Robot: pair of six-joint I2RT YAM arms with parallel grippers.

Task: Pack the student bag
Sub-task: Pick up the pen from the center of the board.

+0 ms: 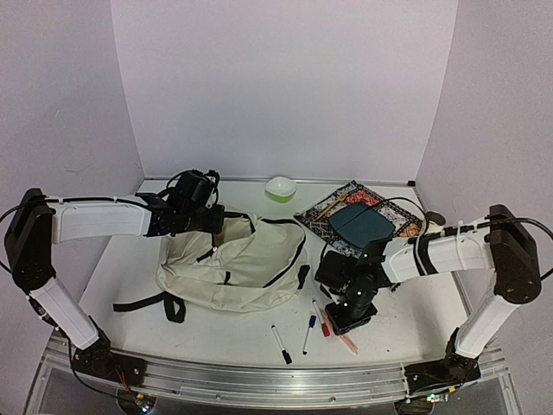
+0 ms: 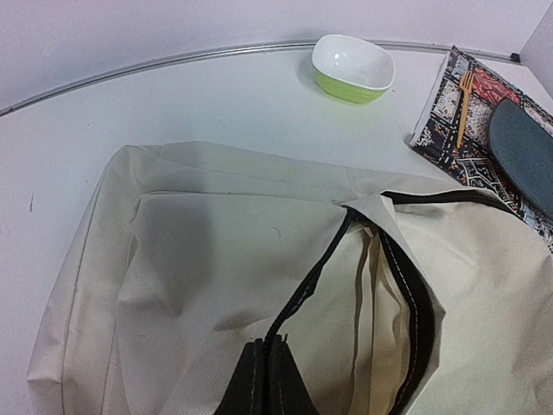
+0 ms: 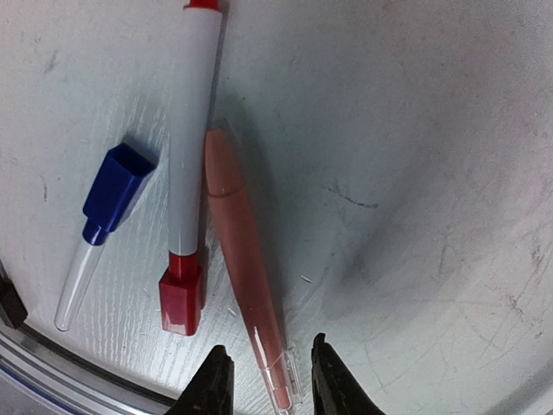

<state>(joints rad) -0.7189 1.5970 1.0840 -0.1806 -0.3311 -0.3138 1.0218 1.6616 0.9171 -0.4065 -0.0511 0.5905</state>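
On the table [image 1: 216,337], pens: four, namely black-capped marker [image 1: 281,343], blue-capped marker [image 3: 117,186], red-capped marker [image 3: 192,130], pink pen [image 3: 246,259].
Bags: one student bag [image 1: 246,259], left of centre, mouth open.
Bowls: one green bowl [image 2: 352,67].
Left hand [image 2: 263,380]: closed, pinching the bag's zip edge.
Right hand [image 3: 270,380]: partly open, one jaw on each side of the pink pen's tip.

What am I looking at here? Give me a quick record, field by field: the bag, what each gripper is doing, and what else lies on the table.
Bag: cream student bag, lying on the table, top zip open
Left gripper: shut on the edge of the bag's opening
Right gripper: open, fingers either side of a pink pen
Beside that pen: red-capped marker, blue-capped marker
Also on the table: black-capped marker, green bowl, patterned cloth with a dark plate on it
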